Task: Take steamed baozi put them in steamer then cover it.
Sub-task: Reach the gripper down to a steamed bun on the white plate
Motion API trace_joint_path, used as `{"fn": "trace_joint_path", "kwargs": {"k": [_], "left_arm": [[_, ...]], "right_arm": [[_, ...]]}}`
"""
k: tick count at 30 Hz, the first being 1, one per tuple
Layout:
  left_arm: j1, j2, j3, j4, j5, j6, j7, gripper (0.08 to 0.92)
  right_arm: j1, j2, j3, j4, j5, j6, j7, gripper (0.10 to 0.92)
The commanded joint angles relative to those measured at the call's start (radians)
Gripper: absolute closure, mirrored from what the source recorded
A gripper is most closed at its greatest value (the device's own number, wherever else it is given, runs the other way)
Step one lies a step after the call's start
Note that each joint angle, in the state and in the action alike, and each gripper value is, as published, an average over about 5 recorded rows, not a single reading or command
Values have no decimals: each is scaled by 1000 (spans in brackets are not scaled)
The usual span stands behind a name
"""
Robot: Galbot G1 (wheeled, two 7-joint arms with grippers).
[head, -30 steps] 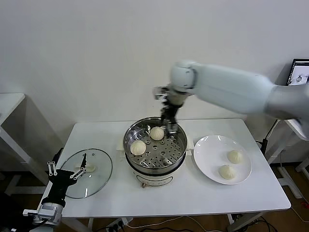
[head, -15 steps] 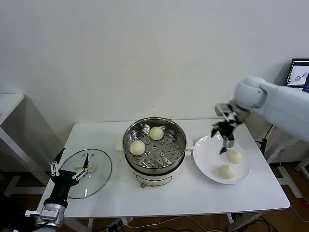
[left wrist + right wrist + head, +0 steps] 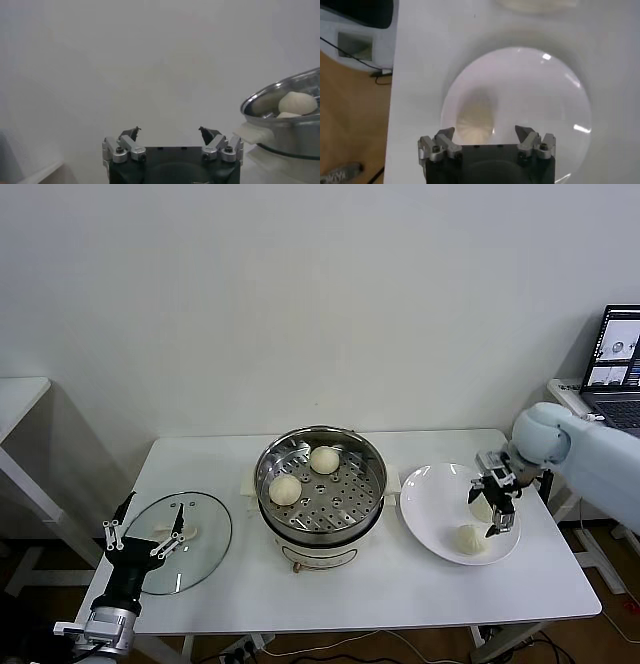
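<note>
In the head view, the steamer (image 3: 321,489) stood in the middle of the white table (image 3: 400,584), uncovered. Two steamed baozi lay on its perforated tray: one (image 3: 324,459) toward the far side and one (image 3: 286,489) toward the robot's left side. To the right of the steamer, just beside it, was the white plate (image 3: 430,504). Two more baozi were on the plate: one (image 3: 469,539) near its front edge, and one (image 3: 482,510) partly hidden behind the right gripper (image 3: 495,502). This gripper hung over the right part of the plate with its fingers spread apart and pointing down, and it held nothing. The glass lid (image 3: 182,541) lay flat on the left part of the table, well apart from the steamer. The left gripper (image 3: 140,534) was parked well above the left front corner of the table, near the lid, with its fingers open.

In the left wrist view, the left gripper (image 3: 169,132) showed two fingertips wide apart, with nothing between them. The rim of the steamer (image 3: 280,117) was visible at the side, and one baozi (image 3: 297,102) showed above the rim.

In the right wrist view, the right gripper (image 3: 485,133) was above the white plate (image 3: 545,100), its fingers apart and empty. A pale baozi (image 3: 476,112) lay on the plate just beyond the fingertips, but its outline was blurred.
</note>
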Motion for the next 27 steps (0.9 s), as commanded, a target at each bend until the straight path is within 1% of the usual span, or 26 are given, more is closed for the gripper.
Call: {"fn": "trace_joint_path", "kwargs": {"k": [1, 12, 23, 25, 27], "left_arm": [[-6, -4, 12, 6, 8, 2, -5, 177], [-6, -3, 26, 19, 24, -2, -6, 177], [-7, -3, 32, 22, 29, -4, -6, 177], [-7, -3, 33, 22, 29, -4, -7, 177], [-7, -3, 34, 24, 29, -4, -7, 177]], "right_arm": [[-172, 16, 105, -73, -69, 25, 41, 203], [-186, 65, 123, -134, -72, 33, 81, 203], [-188, 76, 130, -139, -78, 31, 73, 203], [-189, 77, 131, -138, -78, 30, 71, 206], [-190, 79, 133, -138, -77, 30, 71, 232]]}}
